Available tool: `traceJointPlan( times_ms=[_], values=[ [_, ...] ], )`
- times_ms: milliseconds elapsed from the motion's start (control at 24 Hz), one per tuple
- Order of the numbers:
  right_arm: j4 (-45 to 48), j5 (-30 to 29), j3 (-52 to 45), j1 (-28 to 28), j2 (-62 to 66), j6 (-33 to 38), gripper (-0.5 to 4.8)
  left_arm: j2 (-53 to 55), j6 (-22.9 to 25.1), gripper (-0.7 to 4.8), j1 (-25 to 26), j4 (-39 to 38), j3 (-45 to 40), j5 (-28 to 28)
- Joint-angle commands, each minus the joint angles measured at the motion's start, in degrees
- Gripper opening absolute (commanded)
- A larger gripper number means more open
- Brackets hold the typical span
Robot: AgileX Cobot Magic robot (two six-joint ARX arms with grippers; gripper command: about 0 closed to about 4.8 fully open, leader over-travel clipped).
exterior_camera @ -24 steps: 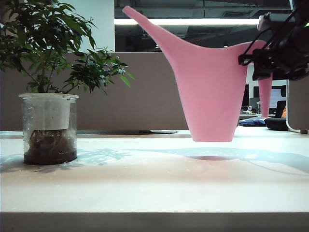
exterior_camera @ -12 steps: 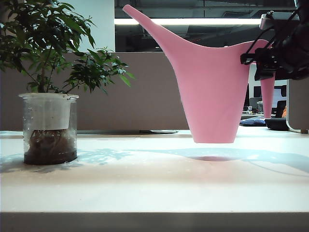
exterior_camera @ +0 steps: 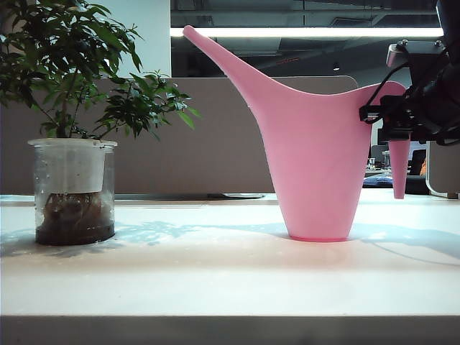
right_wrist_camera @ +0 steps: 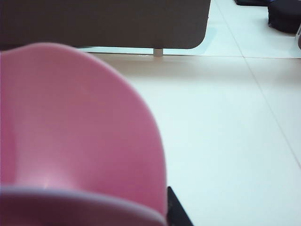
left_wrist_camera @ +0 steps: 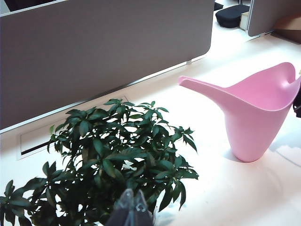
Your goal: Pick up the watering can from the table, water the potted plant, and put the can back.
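Potted plant (exterior_camera: 72, 129): stood at the table's (exterior_camera: 215, 280) left, upright, well apart from the can.
Left gripper (left_wrist_camera: 131, 212): hovered just above the plant's leaves; finger state could not be told.
Watering can (exterior_camera: 316, 165): stood upright on the table, right of centre, spout pointing toward the plant.
Right gripper (exterior_camera: 402, 115): clenched on the can's handle at far right.

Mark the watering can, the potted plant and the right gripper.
watering can (exterior_camera: 316, 172), exterior view, middle of body.
potted plant (exterior_camera: 72, 190), exterior view, glass jar.
right gripper (exterior_camera: 402, 118), exterior view, at the can's handle.
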Motion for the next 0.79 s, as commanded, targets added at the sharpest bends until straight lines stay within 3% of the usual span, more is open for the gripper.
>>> traceJointPlan(
  times_ms=[42, 541, 666, 791],
  values=[
    [-1.6, -0.1, 0.2, 0.0, -0.4, 0.0, 2.36, -0.4, -0.2, -0.05, 0.0, -0.1, 0.2, 0.1],
    [-14.4, -0.1, 0.2, 0.0, -7.6, 0.0, 2.45, -0.8, -0.2, -0.05, 0.0, -0.1, 0.2, 0.1],
    [-15.4, -0.1, 0.2, 0.0, -8.2, 0.0, 3.01, -0.8, -0.2, -0.05, 0.0, 0.0, 0.2, 0.1],
    [-17.6, -0.1, 0.2, 0.1, -8.2, 0.0, 3.07, -0.8, -0.2, -0.05, 0.0, 0.0, 0.2, 0.1]
  ],
)
